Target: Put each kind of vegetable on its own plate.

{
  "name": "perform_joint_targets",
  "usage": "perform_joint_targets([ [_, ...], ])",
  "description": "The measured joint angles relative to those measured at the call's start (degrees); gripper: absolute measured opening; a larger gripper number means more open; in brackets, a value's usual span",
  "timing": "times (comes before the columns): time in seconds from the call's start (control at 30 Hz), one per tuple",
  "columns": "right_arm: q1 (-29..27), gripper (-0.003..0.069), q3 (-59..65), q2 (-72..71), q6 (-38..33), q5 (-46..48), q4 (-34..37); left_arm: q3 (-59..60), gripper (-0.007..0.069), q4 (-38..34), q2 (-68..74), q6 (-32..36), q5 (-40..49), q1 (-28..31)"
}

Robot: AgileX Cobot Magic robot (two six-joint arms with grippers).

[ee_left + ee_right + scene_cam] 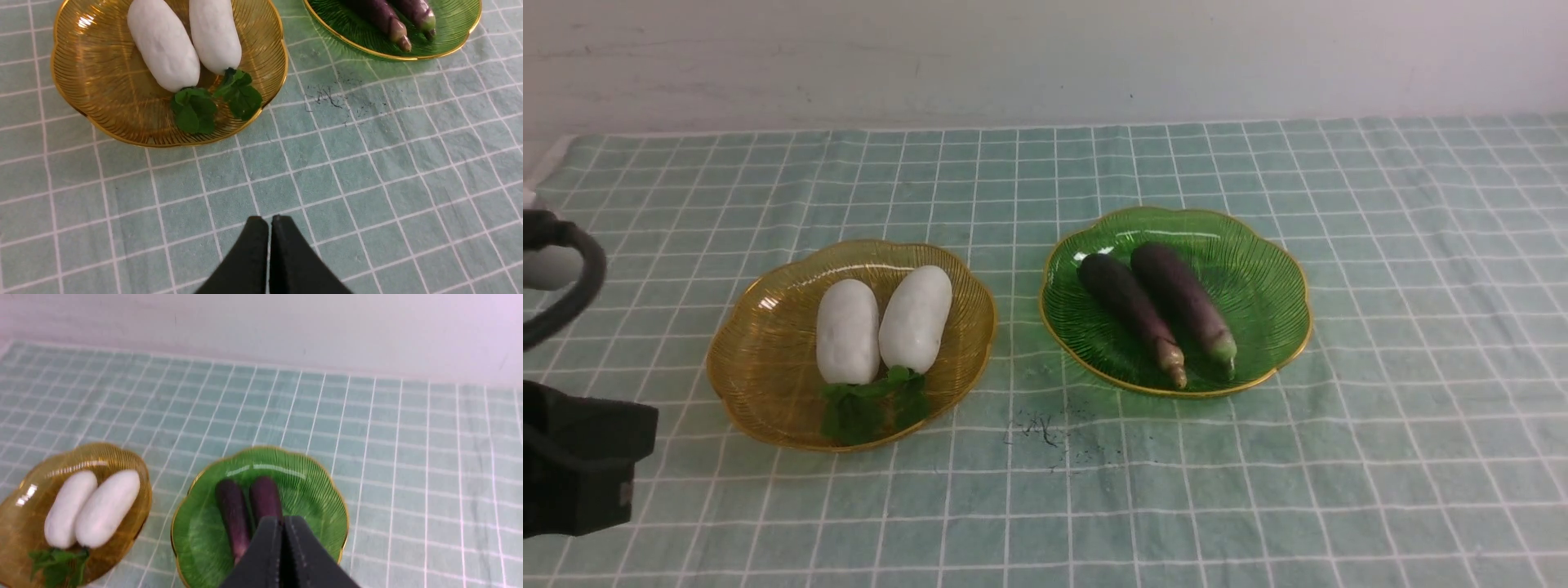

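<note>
Two white radishes (848,331) (916,317) lie side by side on the amber plate (760,327), leafy tops toward me. On the green plate (1258,286) lie two purple eggplants (1131,306) (1183,300), stem caps toward me. My left gripper (269,218) is shut and empty, over bare cloth on the near side of the amber plate (73,81). The right gripper (282,518) is shut on nothing and hangs high on the near side, well short of the green plate (318,486).
A green checked cloth (1380,408) covers the table up to a white wall (1045,57) at the back. Dark smudges (1045,429) mark the cloth between the plates' near edges. Part of my left arm (572,465) shows at the left edge.
</note>
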Motion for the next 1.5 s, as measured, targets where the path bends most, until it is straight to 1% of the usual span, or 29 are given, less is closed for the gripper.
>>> perform_joint_targets([
  [0.07, 0.0, -0.0013, 12.63, -8.92, 0.0, -10.84, -0.06, 1.02, -0.0008, 0.0, 0.0, 0.0, -2.07, 0.0],
  [0.1, 0.0, -0.0014, 19.8, -13.11, 0.0, -18.03, -0.1, 1.42, -0.0008, 0.0, 0.0, 0.0, -2.91, 0.0],
  [0.13, 0.0, -0.0014, 19.8, -13.97, 0.0, -18.03, -0.1, 1.53, -0.0008, 0.0, 0.0, 0.0, -3.18, 0.0],
  [0.17, 0.0, -0.0014, 30.69, -21.86, 0.05, -29.35, -0.13, 1.79, -0.0008, 0.0, 0.0, 0.0, -3.77, 0.0],
  [0.2, 0.0, -0.0014, 36.65, -26.39, 0.05, -35.78, -0.24, 1.93, -0.0008, 0.0, 0.0, 0.0, -3.98, 0.0],
  [0.23, 0.0, -0.0014, 37.8, -27.33, 0.05, -38.44, -0.25, 1.99, -0.0008, 0.0, 0.0, 0.0, -3.97, 0.0],
  [0.27, 0.0, -0.0015, 46.59, -33.85, 0.05, -47.65, -0.36, 2.05, -0.0008, 0.0, 0.0, 0.0, -4.07, 0.0],
  [0.3, 0.0, -0.0015, 47.6, -35.72, 0.05, -48.92, -0.36, 2.05, -0.0008, 0.0, 0.0, 0.0, -4.1, 0.0],
  [0.33, 0.0, -0.0015, 55.38, -42.84, 0.0, -57.97, -0.47, 2.05, -0.0008, 0.0, 0.0, 0.0, -4.69, 0.0],
  [0.37, 0.0, -0.0015, 58.42, -46.91, -0.13, -60.76, -0.42, 2.05, -0.0008, 0.0, 0.0, 0.0, -4.98, 0.0],
  [0.4, 0.0, -0.0015, 58.91, -48.43, -0.18, -61.1, -0.42, 2.05, -0.0008, 0.0, 0.0, 0.0, -4.99, 0.0],
  [0.43, 0.0, -0.0015, 61.4, -53.02, -0.72, -61.74, -0.01, 2.05, -0.0008, 0.0, 0.0, 0.0, -5.18, 0.0],
  [0.5, 0.0, -0.0015, 62.95, -57.73, -3.43, -59.31, 0.5, 2.05, -0.0008, 0.0, 0.0, 0.0, -5.53, 0.0],
  [0.53, 0.0, -0.0015, 62.92, -57.95, -3.43, -59.13, 0.56, 2.1, -0.0008, 0.0, 0.0, 0.0, -5.59, 0.0],
  [0.6, 0.0, -0.0015, 63.09, -58.96, -6.38, -57.08, 0.55, 2.48, -0.0008, -0.08, -0.35, 0.0, -7.3, 0.0],
  [0.73, 0.0, -0.0015, 63.15, -59.04, -8.26, -56.25, 0.68, 4.54, -0.0008, -0.21, -3.14, 0.08, -9.91, 0.0],
  [1.0, 0.0, -0.0015, 63.62, -59.04, -8.82, -53.79, 0.75, 16.52, -0.0008, -0.21, -19.51, 0.08, -20.1, 0.0],
  [1.2, 0.0, -0.0015, 63.62, -59.04, -8.9, -53.04, 0.75, 18.56, -0.0008, -0.21, -24.84, 0.08, -18.07, 0.0],
  [1.5, 0.0, -0.0015, 63.62, -59.04, -8.95, -52.99, 0.75, 18.56, -0.0008, -0.02, -25.31, 0.82, -16.16, 0.0],
])
